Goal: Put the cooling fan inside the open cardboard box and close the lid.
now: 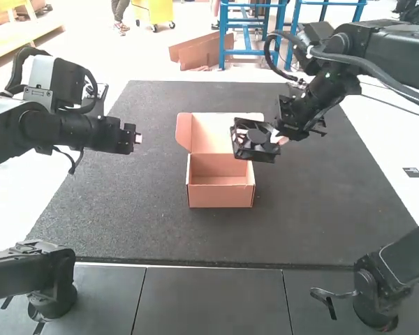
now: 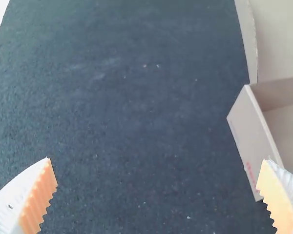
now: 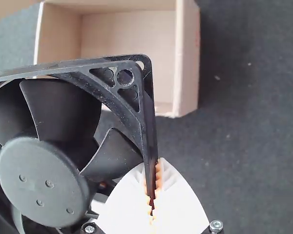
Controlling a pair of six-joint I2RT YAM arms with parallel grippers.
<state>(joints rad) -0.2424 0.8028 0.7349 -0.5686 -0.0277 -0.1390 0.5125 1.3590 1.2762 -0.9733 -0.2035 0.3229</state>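
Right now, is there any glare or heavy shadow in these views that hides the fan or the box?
High view: the pale surface around the mat glares white, but the cooling fan and cardboard box read clearly. Left wrist view: even light on mat and box wall. Right wrist view: the fan is dark against the bright box interior.

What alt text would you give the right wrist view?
The right gripper is shut on the frame edge of a black cooling fan, seen close up with its hub and blades facing the camera. Beyond it sits the open cardboard box on a dark mat.
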